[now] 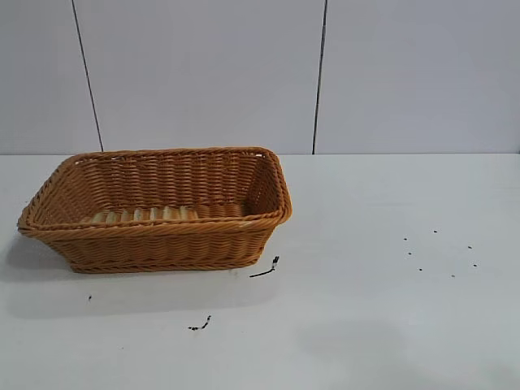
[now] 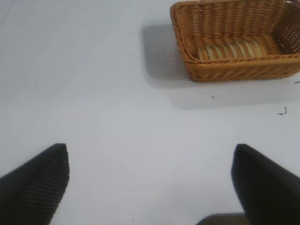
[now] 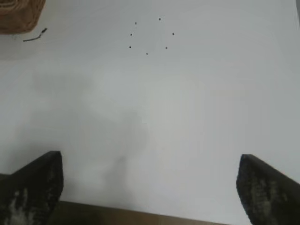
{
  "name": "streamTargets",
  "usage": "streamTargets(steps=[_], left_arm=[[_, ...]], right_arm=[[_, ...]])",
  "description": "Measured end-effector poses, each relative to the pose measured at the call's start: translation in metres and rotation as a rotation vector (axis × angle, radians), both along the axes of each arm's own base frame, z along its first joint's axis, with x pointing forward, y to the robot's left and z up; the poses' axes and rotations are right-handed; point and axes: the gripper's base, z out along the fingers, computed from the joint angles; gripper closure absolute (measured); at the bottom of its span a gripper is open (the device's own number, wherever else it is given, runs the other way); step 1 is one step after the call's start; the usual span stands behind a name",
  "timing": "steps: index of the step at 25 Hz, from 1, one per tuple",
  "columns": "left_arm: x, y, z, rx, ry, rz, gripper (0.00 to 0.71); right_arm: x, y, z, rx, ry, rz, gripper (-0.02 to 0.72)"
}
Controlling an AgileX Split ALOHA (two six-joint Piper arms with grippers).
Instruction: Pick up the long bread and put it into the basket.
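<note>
**Bread lies in the basket, both claws spread over bare bench**

You have the long bread (image 1: 146,214), an oblong ridged roll striped tan, pale yellow-green and orange-brown, lying on the floor of the rectangular orange-brown wicker basket (image 1: 162,244). It rests along the basket's near long wall, and in the exterior view only its ridged top shows above the braided rim. The left wrist view shows it the same way, tucked lengthwise against one long side, with the rest of the basket floor uncovered.

The basket stands on the white bench (image 1: 390,325) at the left half of the exterior view, its flaring sides upright and its shadow falling on the bench beside it. Just off its near right corner a short dark scrap (image 1: 266,269) lies on the bench, and a second small dark scrap (image 1: 201,325) lies nearer the camera. Well to the right, a loose ring of tiny dark specks (image 1: 439,252) marks the surface.

Your left claw (image 2: 150,183) is released, its two dark fingers spread wide with nothing between them, and it hangs above bare bench well short of the basket. Your right claw (image 3: 150,185) is released too, fingers wide apart and empty, over open bench with the ring of specks ahead of it and one basket corner at the edge of its view. Neither arm appears in the exterior view.
</note>
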Motion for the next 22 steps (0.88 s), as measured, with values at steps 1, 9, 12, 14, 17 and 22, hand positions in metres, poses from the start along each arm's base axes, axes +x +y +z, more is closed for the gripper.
streamTargets(steps=[1,9,12,14,17,22], left_arm=[[0.000,0.000,0.000,0.000,0.000,0.000,0.017],[0.000,0.000,0.000,0.000,0.000,0.000,0.017],[0.000,0.000,0.000,0.000,0.000,0.000,0.017],[0.000,0.000,0.000,0.000,0.000,0.000,0.017],[0.000,0.000,0.000,0.000,0.000,0.000,0.017],[0.000,0.000,0.000,0.000,0.000,0.000,0.017]], right_arm=[[0.001,0.000,-0.001,0.001,-0.010,-0.001,0.014],[0.005,0.000,-0.004,0.002,-0.031,-0.003,0.014],[0.005,0.000,-0.003,0.002,-0.032,-0.003,0.013],[0.004,0.000,-0.003,0.002,-0.034,-0.003,0.013],[-0.003,0.000,-0.003,0.002,-0.082,-0.003,0.013],[-0.013,0.000,-0.003,0.002,-0.143,-0.003,0.013]])
